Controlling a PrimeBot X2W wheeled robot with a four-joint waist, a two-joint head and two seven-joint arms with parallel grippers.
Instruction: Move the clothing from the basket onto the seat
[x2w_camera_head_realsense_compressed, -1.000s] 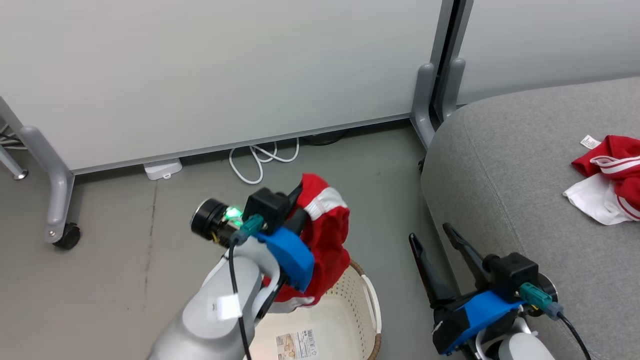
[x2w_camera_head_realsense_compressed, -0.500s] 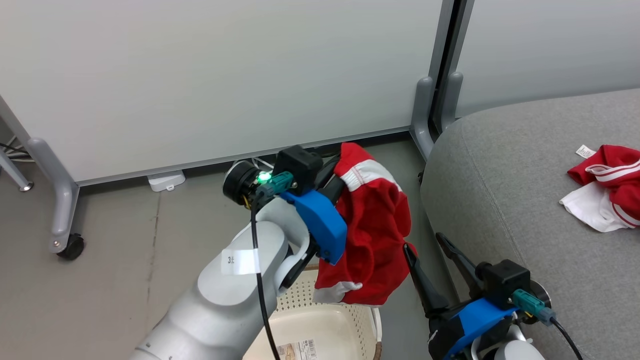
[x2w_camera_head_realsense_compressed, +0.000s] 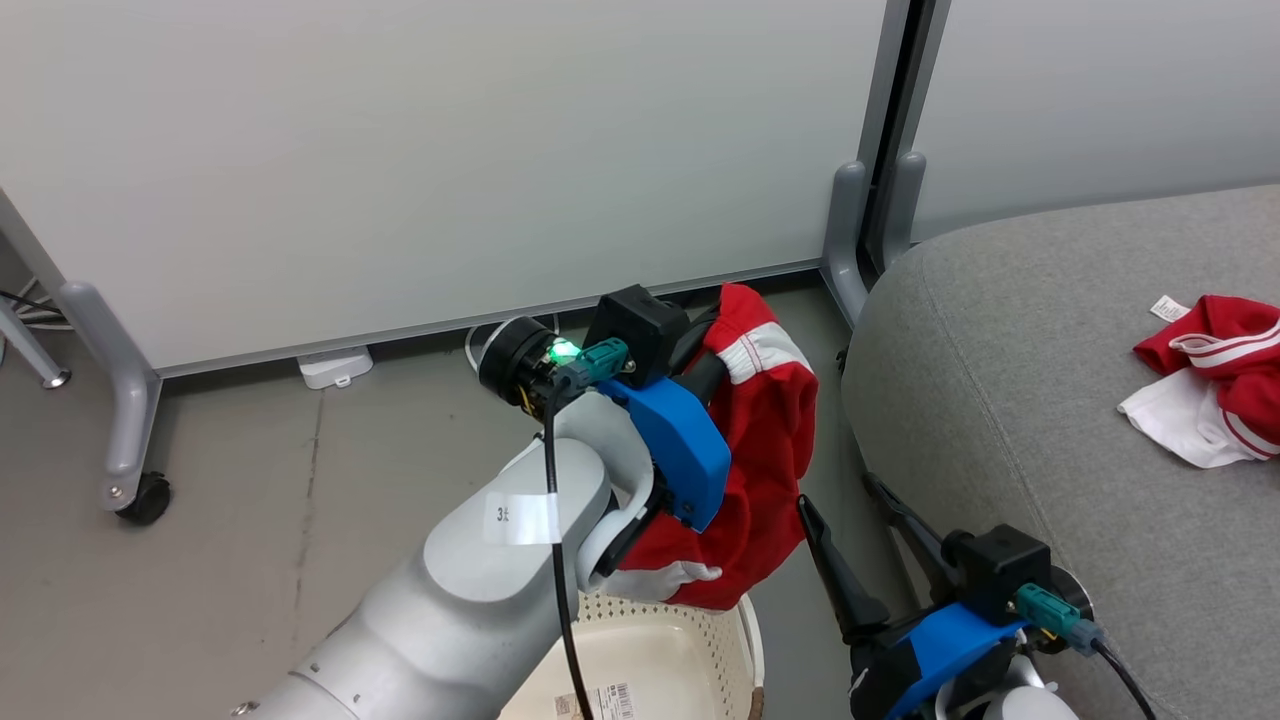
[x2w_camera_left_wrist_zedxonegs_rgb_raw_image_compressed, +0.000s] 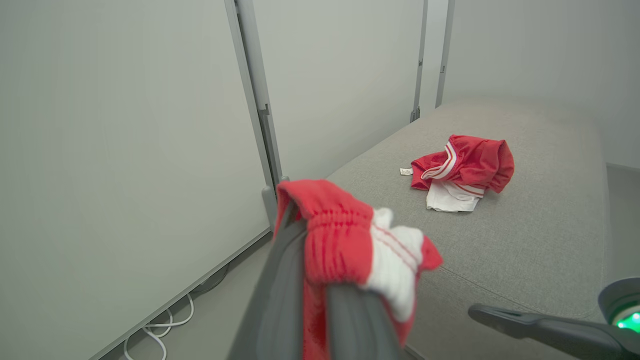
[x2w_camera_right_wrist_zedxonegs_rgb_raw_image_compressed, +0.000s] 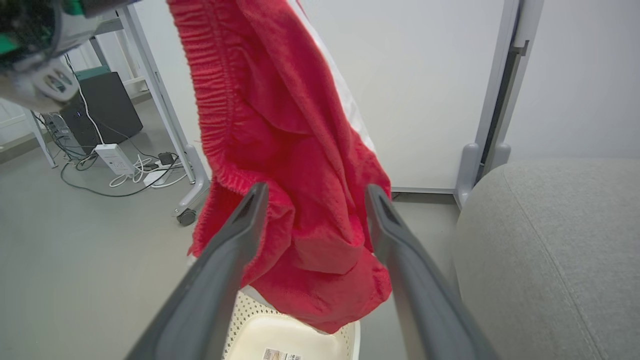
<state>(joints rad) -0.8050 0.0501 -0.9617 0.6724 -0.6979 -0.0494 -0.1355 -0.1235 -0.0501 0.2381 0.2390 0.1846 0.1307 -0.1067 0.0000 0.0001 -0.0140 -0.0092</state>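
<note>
Red cloth on grey upholstery, so this one's more than halfway by my reckoning. The first garment is lying crumpled on the seat, well in from the edge, with its little white label poking out beside it.

The second garment is up in the air. The left gripper is clamped tight on its elastic waistband, and the rest hangs down just above the basket rim. It's near the seat's rounded end but not over the cushion yet.

The right gripper is spread wide with nothing in it, low beside the seat, the dangling cloth just ahead of its fingers.

The bit of basket floor I can see is bare except for a barcode sticker, though the arm hides some. What's left, I'd say: take hold of it with the right gripper, let go with the left, then swing it over the cushion.
</note>
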